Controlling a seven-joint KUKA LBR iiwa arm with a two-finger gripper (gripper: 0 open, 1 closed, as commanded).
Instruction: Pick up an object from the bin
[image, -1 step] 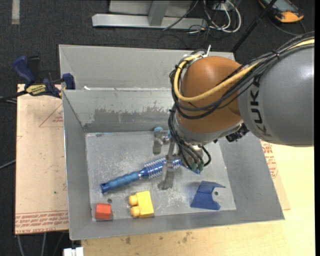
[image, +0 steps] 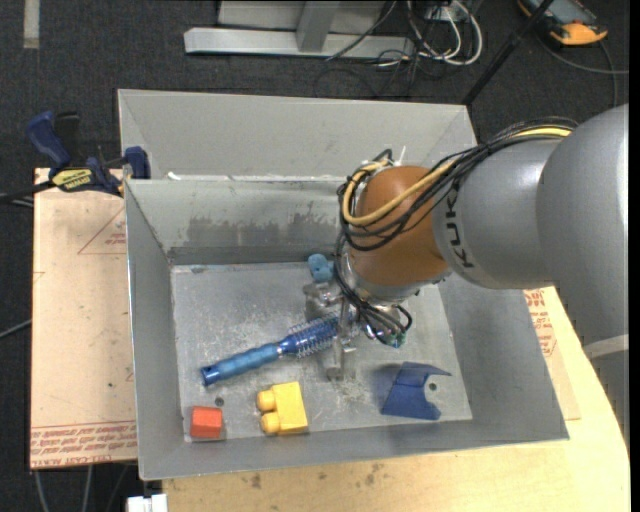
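My gripper (image: 332, 332) is low in the middle of the bin, under the orange dome on the wrist. It is open, with one finger (image: 318, 299) behind and one finger (image: 342, 364) in front of the ribbed end of a blue brush-like tool (image: 268, 352). The tool lies on the bin floor, its handle running down-left. A small light-blue piece (image: 319, 266) sits just behind the gripper. A dark blue angled plastic part (image: 408, 393) lies to the gripper's front right.
A yellow toy brick (image: 283, 408) and a small orange-red block (image: 207, 423) lie near the bin's front left corner. The arm comes in from the right and covers the bin's right rear part.
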